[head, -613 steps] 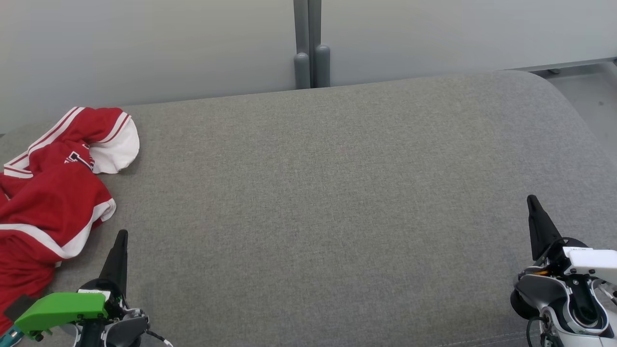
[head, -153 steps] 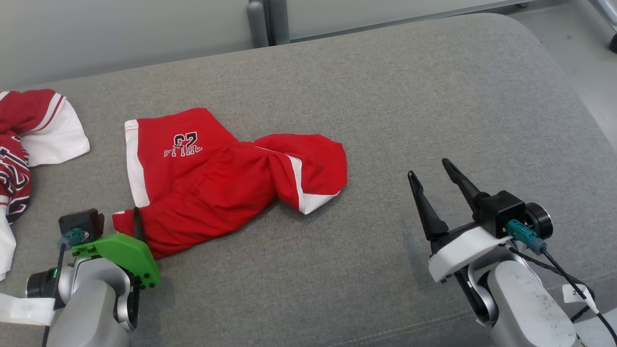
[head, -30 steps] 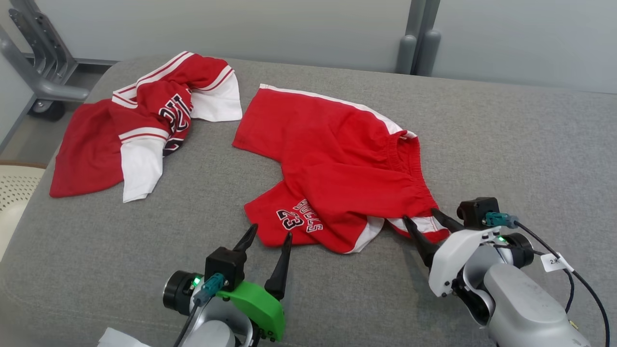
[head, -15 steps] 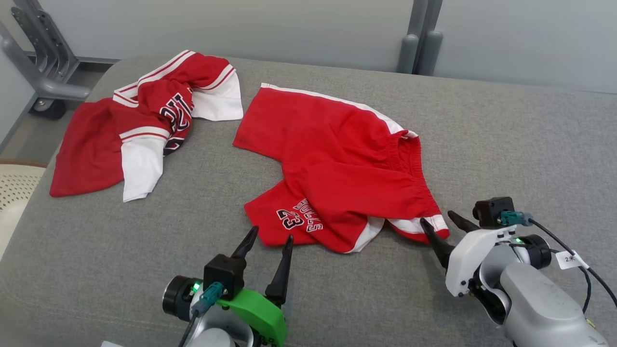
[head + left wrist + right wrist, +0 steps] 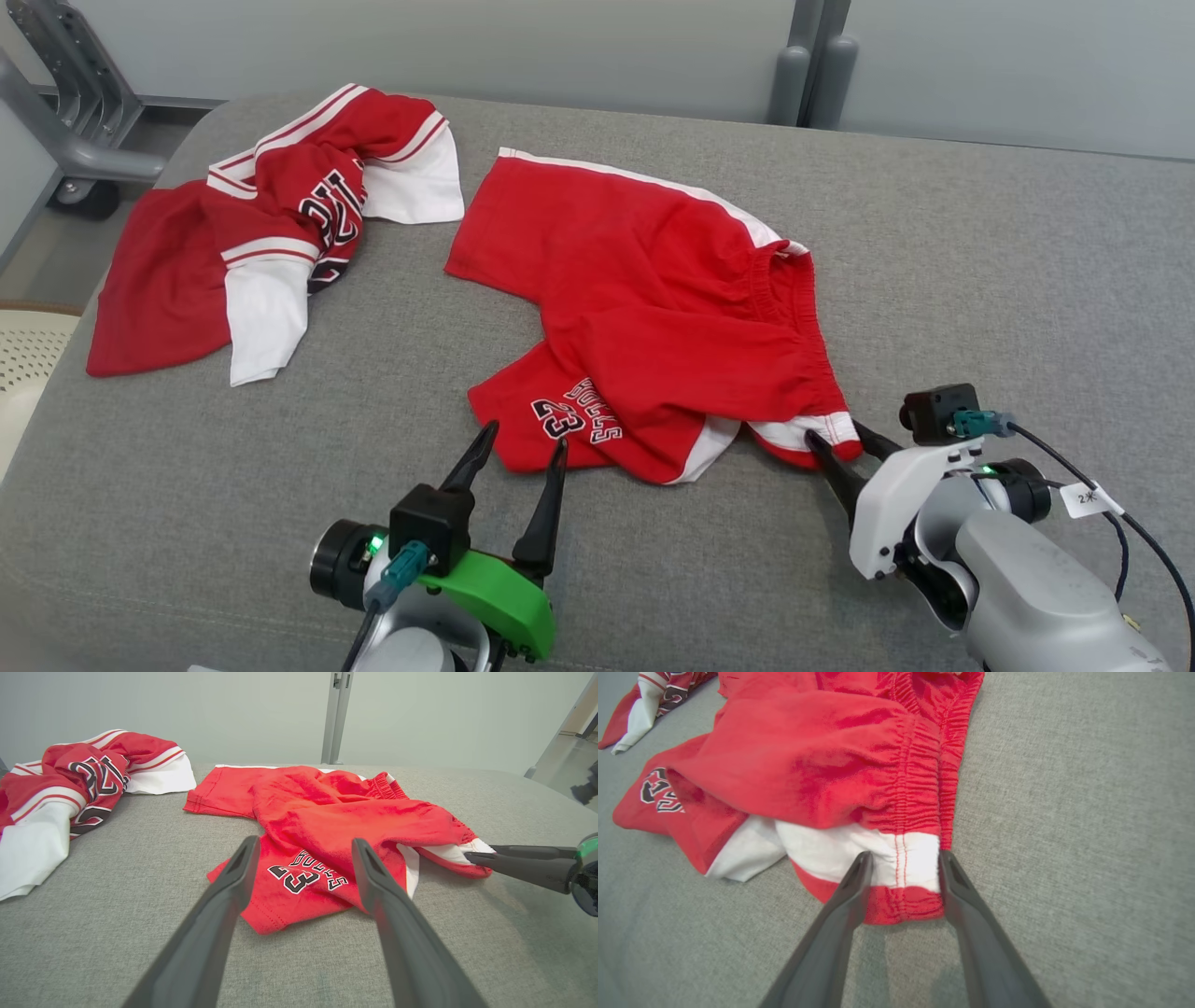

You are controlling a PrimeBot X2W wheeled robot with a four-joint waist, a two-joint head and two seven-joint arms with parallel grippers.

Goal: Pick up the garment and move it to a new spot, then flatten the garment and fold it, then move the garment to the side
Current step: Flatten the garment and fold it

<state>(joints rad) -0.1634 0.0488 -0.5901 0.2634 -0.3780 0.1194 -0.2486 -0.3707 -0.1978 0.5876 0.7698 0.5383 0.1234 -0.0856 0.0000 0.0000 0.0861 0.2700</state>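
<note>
A: Okay, where are the red fabric shorts with white side stripes (image 5: 653, 308)?
B: Crumpled mid-way on the grey fabric-covered surface (image 5: 980, 261), waistband toward the right.
A: Right gripper (image 5: 836, 434)?
B: Jaws apart, astride the white-and-red waistband corner, not clamped.
A: Left gripper (image 5: 525, 434)?
B: Spread wide, empty, just beside the printed leg hem. Red-and-white jersey (image 5: 271, 215) lies bunched far left, apart from the shorts.

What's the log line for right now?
shorts: rumpled, unfolded | left tool: open, near numbered hem | right tool: straddling shorts' white corner
</note>
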